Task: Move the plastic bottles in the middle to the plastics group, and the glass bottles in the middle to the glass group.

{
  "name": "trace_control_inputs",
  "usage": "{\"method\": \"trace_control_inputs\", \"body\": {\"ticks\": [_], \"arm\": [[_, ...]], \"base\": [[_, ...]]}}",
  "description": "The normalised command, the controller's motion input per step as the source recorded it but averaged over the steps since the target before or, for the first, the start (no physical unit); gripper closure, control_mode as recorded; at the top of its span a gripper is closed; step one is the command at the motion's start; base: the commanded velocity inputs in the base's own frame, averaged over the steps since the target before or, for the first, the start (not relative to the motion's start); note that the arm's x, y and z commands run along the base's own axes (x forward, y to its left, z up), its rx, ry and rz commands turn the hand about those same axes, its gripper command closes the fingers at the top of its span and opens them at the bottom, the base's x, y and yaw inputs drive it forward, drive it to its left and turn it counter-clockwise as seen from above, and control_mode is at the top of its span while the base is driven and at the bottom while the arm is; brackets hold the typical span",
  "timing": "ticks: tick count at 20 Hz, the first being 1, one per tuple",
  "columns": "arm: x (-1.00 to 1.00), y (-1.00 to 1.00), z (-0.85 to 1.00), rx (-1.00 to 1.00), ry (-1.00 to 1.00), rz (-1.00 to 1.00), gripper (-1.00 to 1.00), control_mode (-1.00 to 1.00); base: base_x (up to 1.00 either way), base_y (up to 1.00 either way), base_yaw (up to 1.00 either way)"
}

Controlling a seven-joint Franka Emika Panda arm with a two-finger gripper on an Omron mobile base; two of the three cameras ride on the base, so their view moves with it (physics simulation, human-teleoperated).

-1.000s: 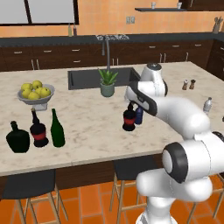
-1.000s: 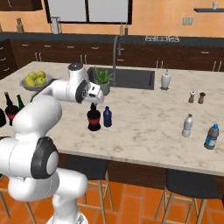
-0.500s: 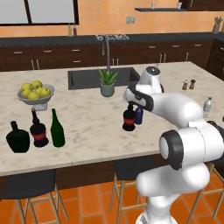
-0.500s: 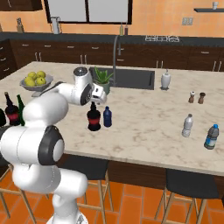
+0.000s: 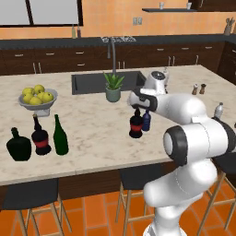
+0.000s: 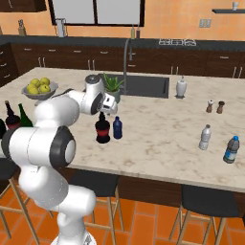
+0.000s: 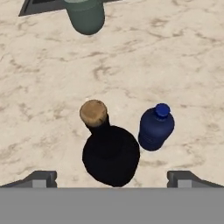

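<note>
- The gripper (image 7: 112, 178) hangs directly above the round dark bottle with the red label (image 5: 136, 125), its two finger tips spread wide, still up at the level of the bottle's top and touching nothing.
- From the hand camera, the bottle's cork-coloured top (image 7: 93, 111) shows just above its black body.
- The small dark-blue bottle (image 6: 117, 128) stands upright just beside the round dark bottle, in the middle of the marble counter (image 5: 92, 138).
- At the counter's left end stand the squat black-green flask (image 5: 19, 146), a second red-labelled dark bottle (image 5: 40, 137) and the tall green wine bottle (image 5: 60, 136), close together.
- Toward the right end stands the clear bottle with a pale cap (image 6: 205, 138), with a blue-labelled bottle (image 6: 231, 150) near it.
- A potted plant (image 5: 113, 87) sits by the sink (image 5: 90, 82).
</note>
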Motion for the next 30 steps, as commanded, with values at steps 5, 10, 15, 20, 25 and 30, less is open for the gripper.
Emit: {"method": "trace_control_inputs", "body": {"ticks": [5, 10, 15, 20, 25, 30], "arm": [[0.35, 0.02, -0.2, 0.0, 0.0, 0.0, -1.0, -1.0], [0.11, 0.07, -0.26, 0.0, 0.0, 0.0, -1.0, -1.0], [0.2, 0.07, -0.2, 0.0, 0.0, 0.0, -1.0, -1.0], [0.22, 0.01, -0.1, 0.0, 0.0, 0.0, -1.0, -1.0], [0.04, 0.0, -0.08, 0.0, -0.03, 0.0, -1.0, -1.0], [-0.04, 0.0, 0.0, 0.0, -0.16, 0.0, -1.0, -1.0]], "base": [[0.0, 0.0, 0.0], [0.0, 0.0, 0.0], [0.0, 0.0, 0.0], [0.0, 0.0, 0.0], [0.0, 0.0, 0.0], [0.0, 0.0, 0.0]]}}
